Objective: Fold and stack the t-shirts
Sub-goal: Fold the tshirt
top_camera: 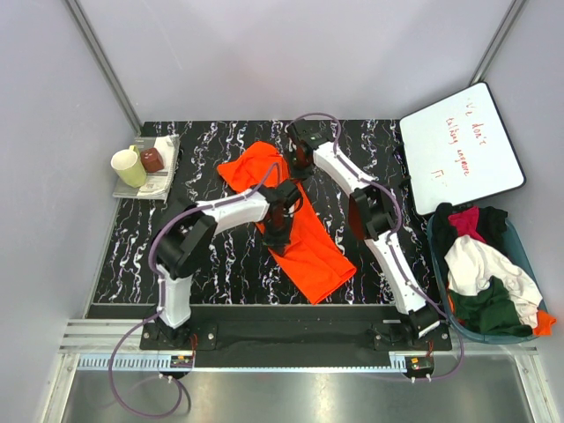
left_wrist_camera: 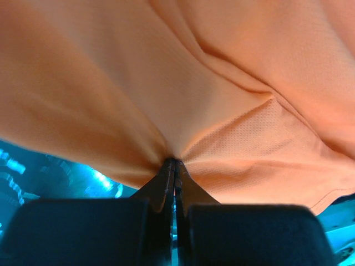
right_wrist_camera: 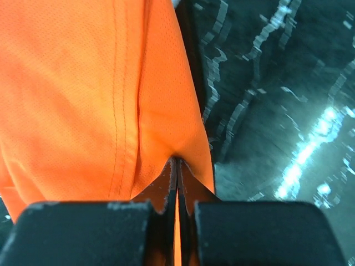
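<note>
The bright orange t-shirt [top_camera: 304, 238] lies in a long band across the middle of the black marbled table. My left gripper [top_camera: 280, 211] is shut on a pinch of its fabric near the middle; in the left wrist view the orange cloth [left_wrist_camera: 222, 100] bunches at the tips of my left gripper [left_wrist_camera: 173, 162]. My right gripper [top_camera: 300, 159] is shut on the shirt's far edge; the hemmed orange cloth [right_wrist_camera: 100, 100] sits between the closed tips of my right gripper [right_wrist_camera: 177, 160]. White, dark green, magenta-red and black t-shirts [top_camera: 480, 269] are heaped in a basket at the right.
The teal basket [top_camera: 534, 256] stands at the right table edge. A white board with red handwriting [top_camera: 463, 145] lies at the back right. A tray [top_camera: 150, 181] with a yellow mug [top_camera: 129, 166] and a brown object [top_camera: 152, 159] sits at the back left.
</note>
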Robot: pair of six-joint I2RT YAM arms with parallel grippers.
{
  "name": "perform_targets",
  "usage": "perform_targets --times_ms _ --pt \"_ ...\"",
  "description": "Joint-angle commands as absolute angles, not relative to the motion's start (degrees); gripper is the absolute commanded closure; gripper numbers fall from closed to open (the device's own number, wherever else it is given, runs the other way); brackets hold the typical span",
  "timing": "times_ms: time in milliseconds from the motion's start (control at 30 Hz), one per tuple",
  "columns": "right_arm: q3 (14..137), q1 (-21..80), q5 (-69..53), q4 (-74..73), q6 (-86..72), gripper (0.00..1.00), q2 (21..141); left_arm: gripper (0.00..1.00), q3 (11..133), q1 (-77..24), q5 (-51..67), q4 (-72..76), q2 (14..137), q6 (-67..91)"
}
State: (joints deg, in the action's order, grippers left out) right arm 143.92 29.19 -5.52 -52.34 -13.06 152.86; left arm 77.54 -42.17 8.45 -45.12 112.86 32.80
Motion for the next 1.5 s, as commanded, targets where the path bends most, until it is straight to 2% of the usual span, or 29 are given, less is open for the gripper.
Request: perform_targets --times_ms 0,167,333,500,633,867,1167,1467 --pt "139.67 27.16 2.46 -55.55 -11.17 1.00 149.69 1.00 70.85 -41.49 2.82 -48.78 110.40 30.85" --pt "134.74 26.46 5.35 -56.43 -10.55 1.00 146.26 1.00 69.61 -38.06 -2.01 -50.80 108.28 26.91" --pt "129.13 26.28 8.78 -56.78 -10.20 1.00 142.30 1.00 75.21 -31.39 -7.81 -53.96 108.63 21.72" --pt "127.17 25.32 11.07 -56.87 -10.63 1.00 140.45 1.00 82.34 -25.40 -4.49 -55.10 110.04 17.41" --pt "132.35 24.61 11.51 -57.04 -9.76 1.00 142.46 1.00 87.00 -25.49 -0.54 -55.46 109.95 16.17" --pt "149.21 23.64 8.27 -57.40 -9.40 1.00 152.73 1.00 84.12 -26.28 -0.35 -55.20 104.43 17.49" --pt "153.63 23.47 6.94 -54.76 -9.14 1.00 158.64 1.00 77.17 -26.63 4.30 -54.05 96.78 18.46" --pt "158.38 23.55 3.35 -48.71 -11.77 1.00 161.98 1.00 77.34 -26.63 8.61 -54.23 87.72 20.04"
